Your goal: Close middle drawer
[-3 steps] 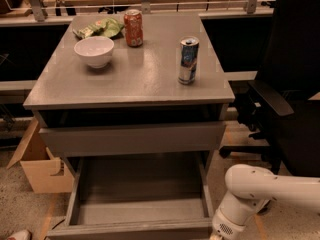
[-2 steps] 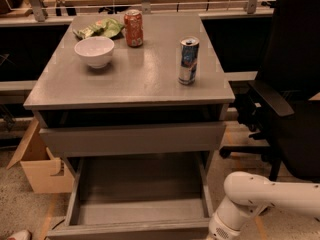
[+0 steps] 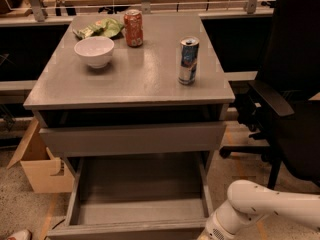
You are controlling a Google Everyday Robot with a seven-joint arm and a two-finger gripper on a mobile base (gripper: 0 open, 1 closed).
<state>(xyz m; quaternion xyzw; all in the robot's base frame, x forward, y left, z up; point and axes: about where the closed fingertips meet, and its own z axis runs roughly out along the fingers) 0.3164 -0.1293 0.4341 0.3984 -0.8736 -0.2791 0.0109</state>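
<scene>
The middle drawer (image 3: 140,196) of the grey cabinet is pulled far out toward me, and its plain grey box interior is empty. Its front panel (image 3: 125,230) runs along the bottom edge of the view. My white arm (image 3: 270,209) comes in from the lower right. My gripper (image 3: 209,234) is at the drawer's front right corner and is cut off by the bottom edge. The taller first front (image 3: 132,139) above stands slightly out from the cabinet.
On the cabinet top (image 3: 150,79) stand a white bowl (image 3: 94,50), a red can (image 3: 133,28), a blue-and-silver can (image 3: 188,61) and a green bag (image 3: 98,29). A black office chair (image 3: 287,104) is at the right. A cardboard box (image 3: 42,166) sits on the floor at the left.
My arm has shifted a little to the left, closer to the drawer's front right corner. The drawer has not visibly moved.
</scene>
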